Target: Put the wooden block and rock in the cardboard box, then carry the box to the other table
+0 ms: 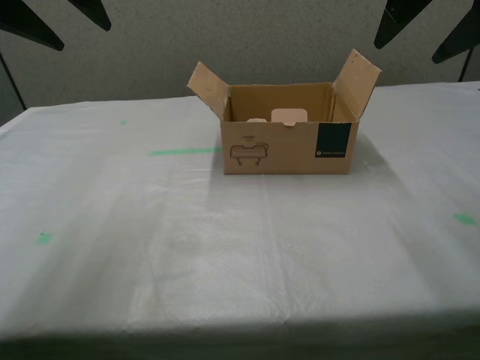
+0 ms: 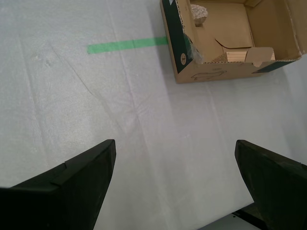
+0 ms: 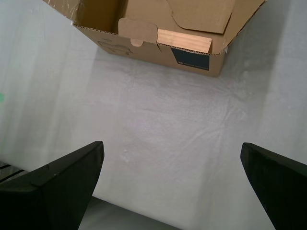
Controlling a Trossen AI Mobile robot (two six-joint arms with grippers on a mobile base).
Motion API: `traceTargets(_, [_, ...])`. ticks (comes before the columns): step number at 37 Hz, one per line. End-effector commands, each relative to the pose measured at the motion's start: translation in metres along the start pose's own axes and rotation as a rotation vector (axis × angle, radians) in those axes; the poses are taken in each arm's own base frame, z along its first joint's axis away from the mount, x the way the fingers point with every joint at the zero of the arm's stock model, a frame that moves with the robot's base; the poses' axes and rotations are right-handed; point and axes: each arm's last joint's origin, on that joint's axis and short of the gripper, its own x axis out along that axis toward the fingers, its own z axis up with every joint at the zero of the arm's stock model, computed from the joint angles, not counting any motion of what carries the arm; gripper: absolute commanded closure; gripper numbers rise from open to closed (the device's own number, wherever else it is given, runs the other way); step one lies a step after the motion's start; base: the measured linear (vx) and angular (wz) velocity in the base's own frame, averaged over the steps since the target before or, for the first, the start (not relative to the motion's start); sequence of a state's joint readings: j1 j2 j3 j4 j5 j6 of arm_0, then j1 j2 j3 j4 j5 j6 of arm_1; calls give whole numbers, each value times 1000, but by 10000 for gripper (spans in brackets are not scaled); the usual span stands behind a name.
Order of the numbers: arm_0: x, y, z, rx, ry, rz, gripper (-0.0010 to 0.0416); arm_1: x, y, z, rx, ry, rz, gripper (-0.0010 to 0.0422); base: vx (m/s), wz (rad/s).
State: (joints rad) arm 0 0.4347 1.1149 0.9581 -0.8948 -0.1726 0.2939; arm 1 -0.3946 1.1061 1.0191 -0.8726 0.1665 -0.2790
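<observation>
You see the box [image 1: 287,150] on the white-cloth table [image 1: 225,255], holding the block [image 3: 184,40] and rock [image 2: 199,13]. My first gripper [image 3: 177,177] and second gripper [image 2: 175,177] hover spread wide, gripping nothing, apart from the box.

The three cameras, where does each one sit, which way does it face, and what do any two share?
Exterior view: on the robot, off the arms, facing the cardboard box on the white cloth table; dark gripper tips in the upper corners.
Second wrist view: on my second gripper, looking down at the cloth, the box, and the rock.
First wrist view: on my first gripper, looking down at the box and wooden block.
Shared: box, cloth.
</observation>
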Motion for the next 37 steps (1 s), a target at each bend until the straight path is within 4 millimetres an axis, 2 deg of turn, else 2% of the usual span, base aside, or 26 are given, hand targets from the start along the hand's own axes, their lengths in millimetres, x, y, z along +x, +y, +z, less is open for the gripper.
traceTargets(1, [0,0,0,2,0,3,7,0,0,0,0,1,-2,73,0,0])
traceTargets(37, [0,0,0,2,0,3,7,0,0,0,0,1,-2,73,0,0])
